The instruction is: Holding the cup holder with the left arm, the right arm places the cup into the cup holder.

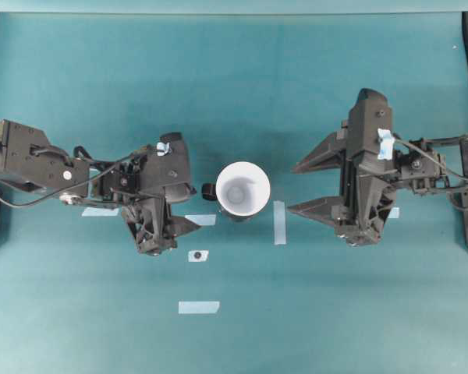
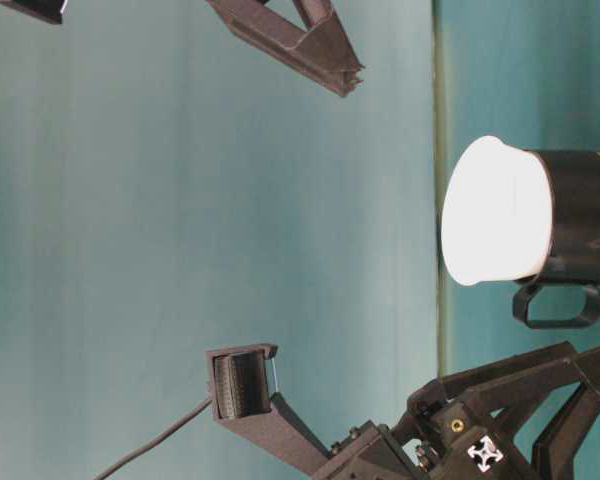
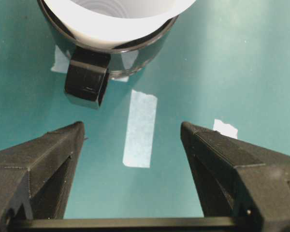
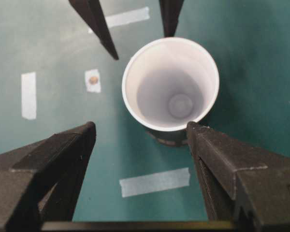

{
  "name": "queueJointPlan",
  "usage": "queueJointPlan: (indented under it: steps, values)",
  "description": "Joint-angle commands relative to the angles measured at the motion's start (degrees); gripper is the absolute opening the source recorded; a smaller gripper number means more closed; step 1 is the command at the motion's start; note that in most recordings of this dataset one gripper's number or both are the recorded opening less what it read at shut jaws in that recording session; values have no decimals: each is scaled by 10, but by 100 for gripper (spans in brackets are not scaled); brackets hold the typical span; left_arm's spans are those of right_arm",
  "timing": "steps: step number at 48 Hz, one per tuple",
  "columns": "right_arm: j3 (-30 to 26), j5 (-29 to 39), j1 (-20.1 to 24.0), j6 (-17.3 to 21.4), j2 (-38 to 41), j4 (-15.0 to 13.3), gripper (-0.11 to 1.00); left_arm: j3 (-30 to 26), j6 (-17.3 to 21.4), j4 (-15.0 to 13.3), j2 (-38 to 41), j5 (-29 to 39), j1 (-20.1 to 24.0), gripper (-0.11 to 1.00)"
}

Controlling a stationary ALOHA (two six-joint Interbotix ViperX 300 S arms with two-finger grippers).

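Cup (image 1: 242, 189) nested in glossy ring (image 2: 586, 215)

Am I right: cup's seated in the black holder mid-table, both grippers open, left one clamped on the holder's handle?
Not quite. The left gripper is open and clear of the handle, holding nothing, as the left wrist view shows. The rest stands: cup sits in the cup holder, right gripper open.

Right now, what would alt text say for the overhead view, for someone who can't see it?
A white cup sits inside a black cup holder at the middle of a teal table. An open left gripper and open right gripper flank it, holding nothing.
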Motion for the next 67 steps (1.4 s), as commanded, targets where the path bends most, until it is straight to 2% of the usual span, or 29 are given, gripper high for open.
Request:
queueJointPlan:
  steps: [1, 37, 67]
  values:
    - [-7, -5, 2, -5, -7, 0, 82, -8, 1, 3, -7, -4, -2, 85]
    - [2, -6, -23, -4, -6, 0, 81, -15, -4, 3, 4, -5, -3, 85]
    - [5, -24, -23, -2, -5, 0, 81, -15, -4, 3, 6, -5, -4, 85]
